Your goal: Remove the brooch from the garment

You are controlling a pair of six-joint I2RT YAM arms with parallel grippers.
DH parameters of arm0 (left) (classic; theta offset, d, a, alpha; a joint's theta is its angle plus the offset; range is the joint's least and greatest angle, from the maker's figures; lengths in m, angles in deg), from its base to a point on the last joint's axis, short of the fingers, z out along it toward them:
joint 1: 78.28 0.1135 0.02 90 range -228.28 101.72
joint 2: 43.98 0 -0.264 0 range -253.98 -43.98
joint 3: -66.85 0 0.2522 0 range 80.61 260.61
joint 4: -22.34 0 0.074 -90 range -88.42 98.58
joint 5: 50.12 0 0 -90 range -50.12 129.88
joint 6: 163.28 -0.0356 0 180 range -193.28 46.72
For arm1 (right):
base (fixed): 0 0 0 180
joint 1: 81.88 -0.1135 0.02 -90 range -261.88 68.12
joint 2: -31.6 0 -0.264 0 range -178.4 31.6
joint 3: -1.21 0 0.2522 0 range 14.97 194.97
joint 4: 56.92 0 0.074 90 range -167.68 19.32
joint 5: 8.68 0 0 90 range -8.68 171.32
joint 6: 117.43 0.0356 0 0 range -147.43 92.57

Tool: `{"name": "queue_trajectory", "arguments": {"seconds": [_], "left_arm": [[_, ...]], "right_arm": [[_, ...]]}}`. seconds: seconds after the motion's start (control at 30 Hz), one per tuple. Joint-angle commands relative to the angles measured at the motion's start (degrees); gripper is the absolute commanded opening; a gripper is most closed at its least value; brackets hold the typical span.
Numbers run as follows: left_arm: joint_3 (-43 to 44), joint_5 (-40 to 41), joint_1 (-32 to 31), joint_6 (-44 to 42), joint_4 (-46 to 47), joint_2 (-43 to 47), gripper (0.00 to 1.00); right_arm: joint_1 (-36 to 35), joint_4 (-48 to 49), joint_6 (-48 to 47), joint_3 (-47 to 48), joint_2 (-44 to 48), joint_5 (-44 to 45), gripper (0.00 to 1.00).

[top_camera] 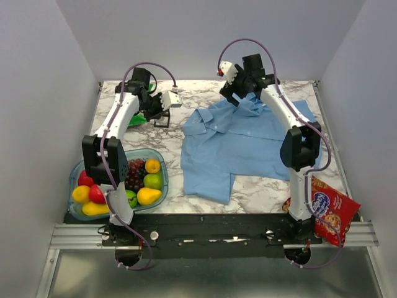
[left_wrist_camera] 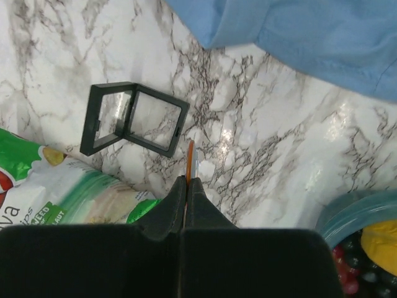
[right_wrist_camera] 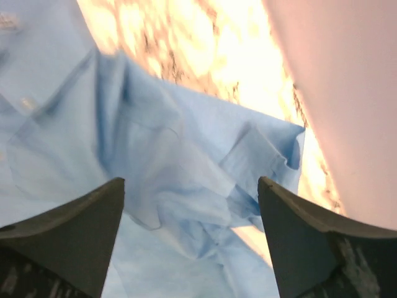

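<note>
The light blue shirt (top_camera: 239, 146) lies spread on the marble table, right of centre, and its edge shows in the left wrist view (left_wrist_camera: 310, 31). My left gripper (left_wrist_camera: 188, 180) is shut on a thin orange and silver piece (left_wrist_camera: 191, 160) seen edge-on, apparently the brooch, held above the table. It hovers over a small open black display case (left_wrist_camera: 133, 118). In the top view the left gripper (top_camera: 156, 109) is left of the shirt. My right gripper (top_camera: 239, 93) is open and empty over the shirt's far rumpled part (right_wrist_camera: 186, 180), with its fingers wide apart (right_wrist_camera: 192, 186).
A green snack bag (left_wrist_camera: 56, 186) lies beside the case at the back left. A blue bowl (top_camera: 160, 158) of fruit stands at the front left. A red cookie bag (top_camera: 332, 211) hangs over the front right edge. Grey walls enclose the table.
</note>
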Motion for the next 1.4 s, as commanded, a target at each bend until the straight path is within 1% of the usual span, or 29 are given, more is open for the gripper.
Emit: {"name": "queue_trajectory", "arguments": {"seconds": [0.0, 0.07, 0.1, 0.17, 0.2, 0.23, 0.37, 0.5, 0.6, 0.83, 1.0, 1.37], "left_arm": [[-2.83, 9.44, -1.50, -9.07, 1.35, -2.54, 0.00], [-3.96, 11.55, -2.37, -8.55, 4.93, -4.12, 0.00], [-4.41, 13.65, -2.73, -7.94, 6.18, -4.56, 0.00], [-5.63, 14.90, -3.43, -7.06, 10.03, -5.79, 0.00], [-6.25, 15.94, -4.13, -6.18, 11.63, -5.97, 0.00], [-6.61, 16.39, -4.49, -5.13, 13.12, -6.23, 0.00], [-8.71, 18.15, -5.98, -2.93, 20.14, -6.85, 0.00], [-12.40, 21.31, -6.86, -2.75, 27.27, -6.58, 0.00], [-14.43, 24.65, -7.48, -3.88, 31.59, -6.84, 0.00], [-9.60, 31.77, -7.65, -5.47, 32.03, -11.76, 0.00], [-6.08, 31.60, -7.65, -5.47, 28.78, -13.53, 0.00], [-7.05, 32.13, -7.92, -5.56, 27.73, -14.84, 0.00]], "right_arm": [[1.17, 2.08, 12.89, 0.24, 6.29, -7.16, 0.99], [0.55, 1.99, 15.18, -0.72, 9.35, -8.05, 0.99], [0.47, 2.68, 19.37, -2.81, 10.50, -8.49, 0.99], [0.46, 3.56, 24.23, -6.77, 13.05, -10.85, 0.99], [0.38, 4.18, 26.77, -11.49, 15.50, -12.26, 0.99], [-0.15, 4.10, 27.23, -13.45, 16.48, -15.05, 0.99], [-1.56, 3.04, 25.83, -20.31, 19.56, -17.81, 0.99], [-1.56, 3.04, 24.35, -20.06, 19.40, -16.58, 0.99], [-1.56, 3.04, 23.55, -17.78, 17.99, -13.86, 0.99], [-1.56, 3.13, 22.41, -15.93, 16.41, -12.63, 0.99], [-1.56, 3.13, 21.62, -15.93, 15.97, -12.54, 0.99], [-1.56, 3.13, 21.00, -15.05, 14.83, -11.66, 0.99]]}}
